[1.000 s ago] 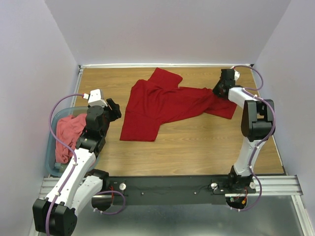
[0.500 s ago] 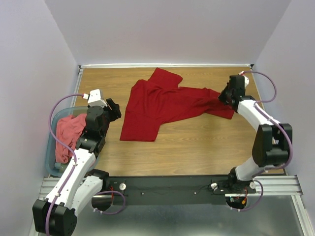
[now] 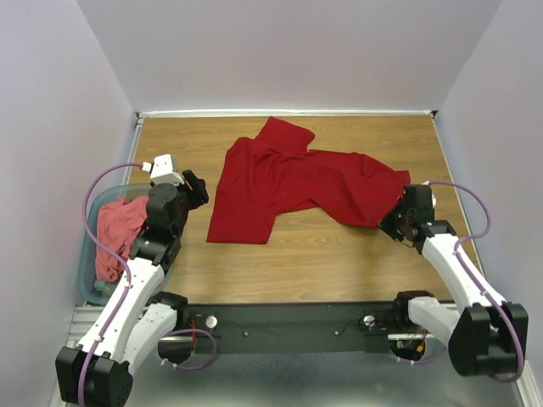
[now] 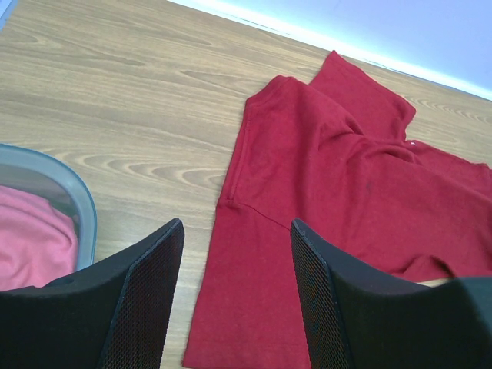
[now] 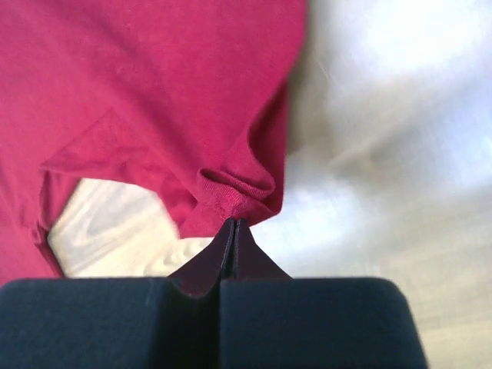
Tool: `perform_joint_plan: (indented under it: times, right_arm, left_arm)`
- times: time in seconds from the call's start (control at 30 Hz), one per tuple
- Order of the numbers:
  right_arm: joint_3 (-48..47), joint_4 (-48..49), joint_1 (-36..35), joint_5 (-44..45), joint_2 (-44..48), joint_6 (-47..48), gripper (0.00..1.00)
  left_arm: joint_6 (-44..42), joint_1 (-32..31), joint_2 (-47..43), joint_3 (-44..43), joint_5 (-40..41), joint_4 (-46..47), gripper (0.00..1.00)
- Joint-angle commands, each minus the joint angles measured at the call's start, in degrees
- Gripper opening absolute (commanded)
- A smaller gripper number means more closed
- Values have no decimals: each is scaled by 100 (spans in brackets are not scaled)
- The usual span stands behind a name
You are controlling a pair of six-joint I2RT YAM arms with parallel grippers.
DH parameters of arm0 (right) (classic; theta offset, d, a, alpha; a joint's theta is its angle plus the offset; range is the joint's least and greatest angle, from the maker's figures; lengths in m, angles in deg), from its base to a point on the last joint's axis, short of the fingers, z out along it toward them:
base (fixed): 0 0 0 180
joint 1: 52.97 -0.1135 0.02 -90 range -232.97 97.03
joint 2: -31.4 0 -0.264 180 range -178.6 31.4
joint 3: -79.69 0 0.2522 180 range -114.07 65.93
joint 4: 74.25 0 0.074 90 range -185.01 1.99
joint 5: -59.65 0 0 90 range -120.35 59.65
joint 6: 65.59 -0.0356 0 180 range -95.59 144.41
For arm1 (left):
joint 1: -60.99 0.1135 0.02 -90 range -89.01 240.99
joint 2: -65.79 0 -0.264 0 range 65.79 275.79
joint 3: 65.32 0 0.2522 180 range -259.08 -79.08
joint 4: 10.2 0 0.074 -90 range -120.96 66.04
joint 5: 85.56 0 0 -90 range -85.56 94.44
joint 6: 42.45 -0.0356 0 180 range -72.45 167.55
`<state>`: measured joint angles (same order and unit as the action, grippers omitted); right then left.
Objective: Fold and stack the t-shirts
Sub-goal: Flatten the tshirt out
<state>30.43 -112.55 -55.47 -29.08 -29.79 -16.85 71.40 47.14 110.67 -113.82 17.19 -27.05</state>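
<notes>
The wooden bench (image 3: 339,254) fills the space between pale walls, with 2 arms fixed at its near edge. A deep red t-shirt (image 3: 288,182) lies across the far middle of the bench, unfolded and wrinkled. 1 sleeve points toward the far wall, and the bottom hem sits nearer on the left. Its right end reaches toward the right arm. A small white neck label (image 4: 410,141) shows near the collar in the left wrist view.

A translucent blue-grey tub (image 3: 86,246) sits at the left side of the bench, beside the left arm. A coral-pink t-shirt (image 3: 114,233) is bunched up inside it.

The left hand (image 3: 199,188) hangs over bare wood between the tub and the left edge of the red t-shirt. Its fingers (image 4: 146,292) are spread apart and hold nothing. It touches neither shirt.

The right hand (image 5: 233,231) is at the right end of the red t-shirt, toward the near right of the bench. It is clenched tight on a small fold of the shirt's stitched edge. The cloth bunches just above the pinch, and the surface behind it is too blurred to make out.
</notes>
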Motion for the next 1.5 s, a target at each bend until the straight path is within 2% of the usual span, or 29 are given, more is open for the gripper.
perform_joint_plan:
  times: [0.0, 0.03, 0.2, 0.37, 0.43, 0.47, 0.53, 0.57, 0.67, 0.77, 0.8, 0.9, 1.03, 1.2, 1.47]
  right_arm:
    - [272, -1026, 39, 116, 782, -769, 1]
    - [307, -1271, 57, 466, 1062, -1014, 7]
    - [281, -1869, 48, 1707, 1565, -1674, 13]
    - [123, -1871, 66, 2831, 1628, -2202, 24]
    - [-104, -1653, 66, 3018, 1374, -2002, 26]
    - [-193, -1407, 66, 2740, 1234, -1200, 28]
    - [-560, -933, 66, 2178, 613, -562, 28]
    - [-650, -782, 66, 1522, 408, -46, 27]
    - [-914, -325, 66, 579, -392, 450, 24]
    - [-923, 123, 66, 391, -894, 548, 23]
    - [-879, 246, 74, 356, -1008, 583, 23]
    - [-861, 651, 118, 224, -1526, 654, 21]
    - [-923, 1090, 224, 13, -2116, 715, 19]
    - [-923, 1469, 636, -382, -2695, 724, 19]
    - [-1019, 1768, 1251, -348, -3539, 496, 16]
  left_arm:
    - [40, 40, -120, 73, -80, -33, 66]
    - [40, 31, -120, 64, -97, -33, 66]
    - [31, 31, -76, 73, -141, -33, 66]
    - [23, 31, -32, 82, -150, -16, 66]
    - [14, 31, 37, 90, -177, -16, 66]
    - [5, 31, 73, 82, -220, -7, 66]
    - [-13, 31, 283, 38, -299, 10, 66]
    - [-13, 31, 371, 20, -352, 28, 66]
    - [-21, 23, 950, -251, -903, 72, 66]
    - [-13, 22, 1732, -515, -1248, -33, 65]
    - [13, -12, 2126, -690, -1588, -51, 63]
    - [49, -83, 2856, -1068, -1741, -69, 59]
    - [40, -224, 3807, -1666, -1653, -77, 57]
    - [-39, -329, 5019, -2387, -1575, -262, 46]
    - [75, -268, 6111, -2783, -1442, -315, 30]
